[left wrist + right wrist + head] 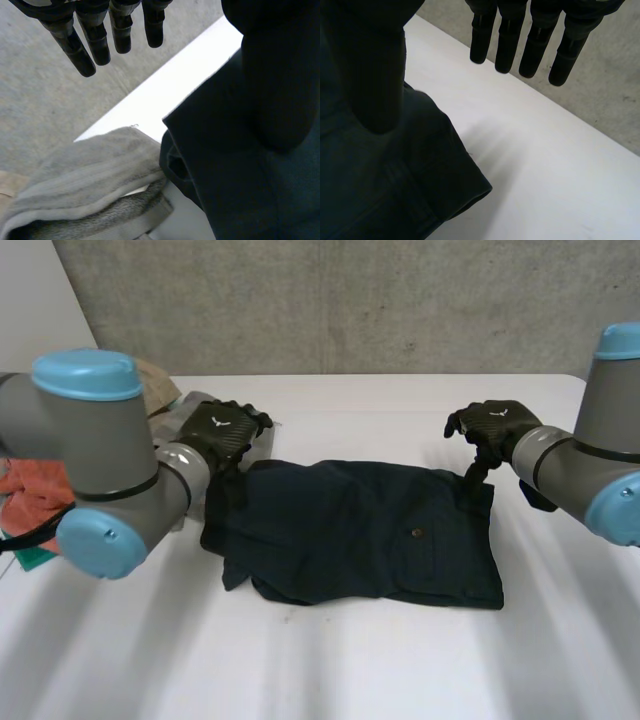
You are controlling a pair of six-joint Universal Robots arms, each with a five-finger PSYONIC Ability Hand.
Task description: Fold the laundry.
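Dark navy shorts [360, 535] lie flat in the middle of the white table [350, 660], with a buttoned pocket facing up. My left hand [222, 430] hovers over their far left corner. Its fingers [100, 40] are straight and its thumb stands apart above the shorts [240, 175], holding nothing. My right hand [492, 425] hangs above the far right corner. Its fingers [535, 40] also point straight out past the edge of the shorts [395, 175], the thumb apart over the cloth, empty.
A grey towel [85, 185] lies just beside the shorts' left corner. An orange cloth [35, 490] and a green one [35, 558] are piled at the table's left edge behind my left arm. A concrete wall stands behind the table.
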